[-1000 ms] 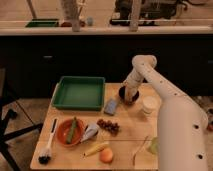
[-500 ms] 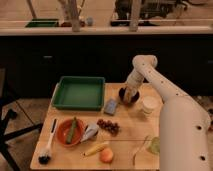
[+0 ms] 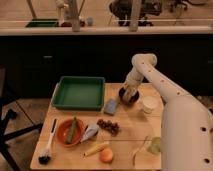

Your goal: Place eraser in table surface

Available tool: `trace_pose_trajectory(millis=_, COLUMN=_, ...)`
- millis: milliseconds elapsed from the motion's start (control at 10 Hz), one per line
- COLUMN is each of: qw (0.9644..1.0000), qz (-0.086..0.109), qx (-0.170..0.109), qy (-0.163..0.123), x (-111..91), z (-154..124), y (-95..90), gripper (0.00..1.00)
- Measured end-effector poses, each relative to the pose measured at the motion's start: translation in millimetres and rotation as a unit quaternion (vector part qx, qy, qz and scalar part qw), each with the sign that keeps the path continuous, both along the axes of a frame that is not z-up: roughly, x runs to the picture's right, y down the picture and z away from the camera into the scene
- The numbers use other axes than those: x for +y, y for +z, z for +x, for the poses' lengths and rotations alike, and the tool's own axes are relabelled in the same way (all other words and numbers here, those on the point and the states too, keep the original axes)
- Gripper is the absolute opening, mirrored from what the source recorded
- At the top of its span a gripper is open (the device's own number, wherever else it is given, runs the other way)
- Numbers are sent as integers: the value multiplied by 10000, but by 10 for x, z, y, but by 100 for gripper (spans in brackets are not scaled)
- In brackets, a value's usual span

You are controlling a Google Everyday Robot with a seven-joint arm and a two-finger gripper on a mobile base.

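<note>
Dark room, long counter [image 3: 150, 31] at the back. Table surface [image 3: 131, 134] of pale wood planks sits in front of it, with a green tray [image 3: 79, 93] at its far left. White arm [image 3: 172, 102] reaches in from the right and bends down. The gripper [image 3: 129, 93] is low over a dark bowl [image 3: 123, 98] at the far middle of the table, right at its rim. It is shut; can't tell whether it holds anything. Eraser not certain: the only likely candidate is a blue-grey block [image 3: 111, 106], lying flat on the table between the tray's near right corner and the bowl, apart from the gripper. White cup [image 3: 149, 105] stands just right of the bowl. Dark grapes [image 3: 108, 126] lie near the middle. Orange plate [image 3: 63, 135] at near left has a green vegetable [image 3: 73, 130] on it, and a grey-white item [image 3: 90, 132] touches its right edge. Brush [image 3: 48, 146] with white handle and black head lies along the left edge. Yellow banana [image 3: 96, 149] and an orange fruit [image 3: 106, 156] are at the near edge, close together. Pale green object [image 3: 155, 145] at near right, partly behind the arm.
</note>
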State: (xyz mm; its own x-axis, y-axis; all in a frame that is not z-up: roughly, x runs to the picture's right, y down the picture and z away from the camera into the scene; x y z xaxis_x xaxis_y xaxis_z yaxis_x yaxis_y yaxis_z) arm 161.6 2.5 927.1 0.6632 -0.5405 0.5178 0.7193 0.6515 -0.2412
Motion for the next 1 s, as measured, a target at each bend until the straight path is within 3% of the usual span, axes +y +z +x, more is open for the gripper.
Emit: trace_pose_trajectory(millis=1000, qw=9992, qz=380, qx=28, qy=-77, x=-387, z=-138, y=-447, gripper=0)
